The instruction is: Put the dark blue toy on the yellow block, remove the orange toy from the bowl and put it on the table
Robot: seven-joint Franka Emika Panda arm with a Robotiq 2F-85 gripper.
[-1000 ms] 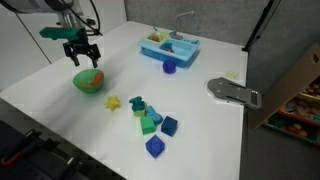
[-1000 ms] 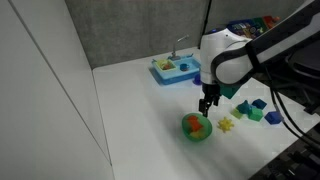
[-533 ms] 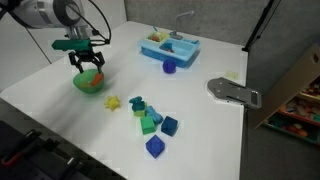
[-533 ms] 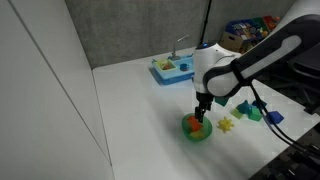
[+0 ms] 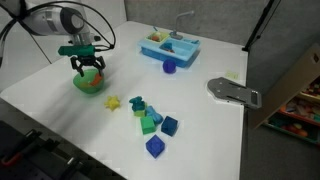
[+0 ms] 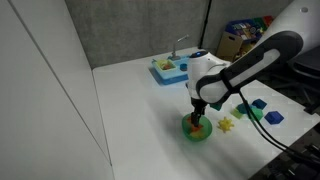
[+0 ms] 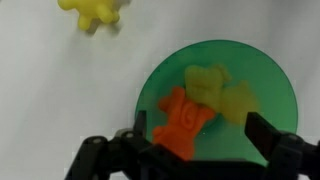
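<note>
The fingers [image 7: 262,133] hang spread wide over the one green bowl [image 7: 165,70] near a table [image 5: 200,60] edge, straddling the single orange toy [image 7: 183,122] inside, whose long axis slants across their line; two pale pieces [image 7: 205,85] lie beside it. One yellow block [image 7: 92,12] and two dark blue toys [image 5: 137,103] sit apart, midtable.

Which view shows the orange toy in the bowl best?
The wrist view: the orange toy lies mostly visible in the bowl, between open jaws. In both exterior views the gripper partly hides it.
</note>
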